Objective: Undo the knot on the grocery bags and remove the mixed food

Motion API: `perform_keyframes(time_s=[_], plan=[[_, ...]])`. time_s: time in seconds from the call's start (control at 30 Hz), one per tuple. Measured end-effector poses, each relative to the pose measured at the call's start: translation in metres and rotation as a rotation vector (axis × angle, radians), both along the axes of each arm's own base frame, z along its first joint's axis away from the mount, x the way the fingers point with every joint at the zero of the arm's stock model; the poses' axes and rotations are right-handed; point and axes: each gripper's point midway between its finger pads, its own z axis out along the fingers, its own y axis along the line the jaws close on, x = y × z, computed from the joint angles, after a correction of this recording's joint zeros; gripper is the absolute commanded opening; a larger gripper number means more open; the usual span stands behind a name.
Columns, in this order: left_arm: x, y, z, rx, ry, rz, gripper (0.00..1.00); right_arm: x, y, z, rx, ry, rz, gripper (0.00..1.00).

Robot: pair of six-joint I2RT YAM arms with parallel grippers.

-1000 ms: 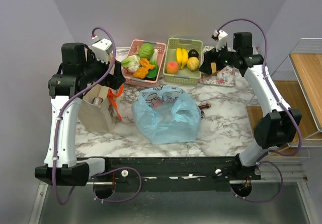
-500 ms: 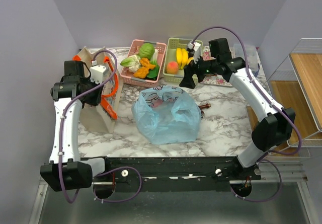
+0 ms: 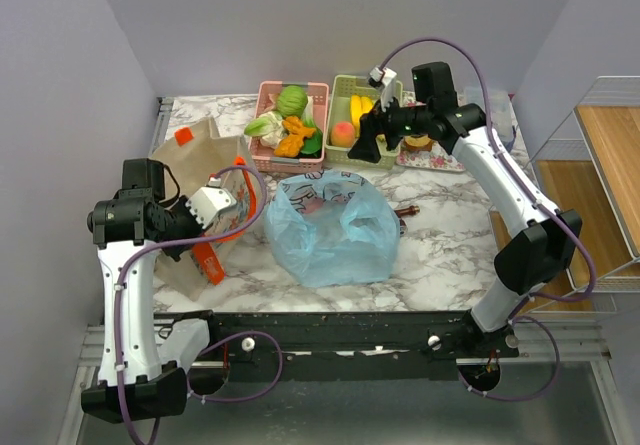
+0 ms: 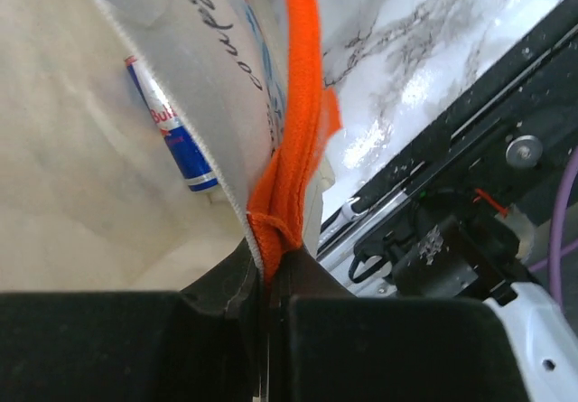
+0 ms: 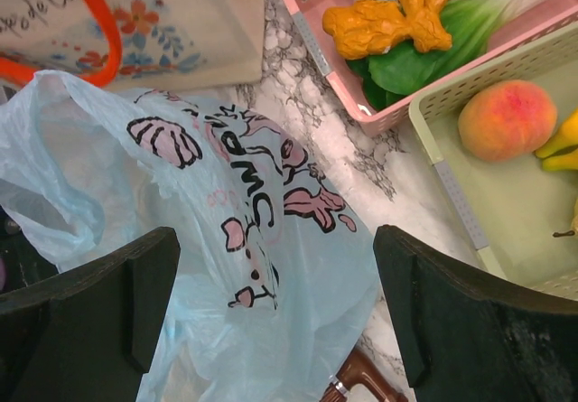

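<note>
Left wrist view: left gripper pressed together on orange strap and rim of canvas tote
Can in tote: blue-silver can, red letters "Bul" readable
Tote writing: cursive, "de Co" readable in right wrist view
Right gripper: spread wide above light blue bag, held nothing
Bag print: pink-black shapes, unreadable
Bag place: centre of marble table, just in front of pink basket and green basket; tote just left
Bag axis: left-right, mouth up
Knot: could not tell
Food: cabbage and orange piece in pink basket, peach in green basket
</note>
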Motion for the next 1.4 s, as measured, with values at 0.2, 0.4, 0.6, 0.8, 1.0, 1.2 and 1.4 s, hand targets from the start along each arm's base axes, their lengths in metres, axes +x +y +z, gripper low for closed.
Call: perform_keyframes(time_s=[0.2,0.4,0.6,0.8,1.0,1.2,1.4], plan=[[-0.010,-0.012,0.000,0.046,-0.012,-0.225,0.03,0.005,0.012,0.001,0.017,0.025,0.000,0.97],[-0.037,-0.060,-0.002,0.030,-0.131,-0.634,0.03,0.005,0.036,0.012,0.049,0.036,0.022,0.97],[-0.044,-0.101,-0.004,-0.007,-0.195,-0.914,0.04,0.005,0.062,0.029,0.091,0.032,0.044,0.98],[-0.043,-0.147,-0.006,-0.030,-0.218,-1.135,0.15,0.009,0.067,0.046,0.121,0.005,0.041,1.00],[-0.057,-0.164,-0.011,-0.029,-0.263,-1.303,0.45,-0.003,0.075,0.042,0.096,-0.027,0.085,1.00],[-0.062,-0.160,0.003,-0.063,-0.344,-1.254,0.66,-0.046,0.128,0.039,0.056,-0.100,0.199,1.00],[-0.045,-0.164,0.060,-0.195,-0.422,-0.972,0.86,-0.058,0.183,0.050,0.077,-0.195,0.238,0.98]])
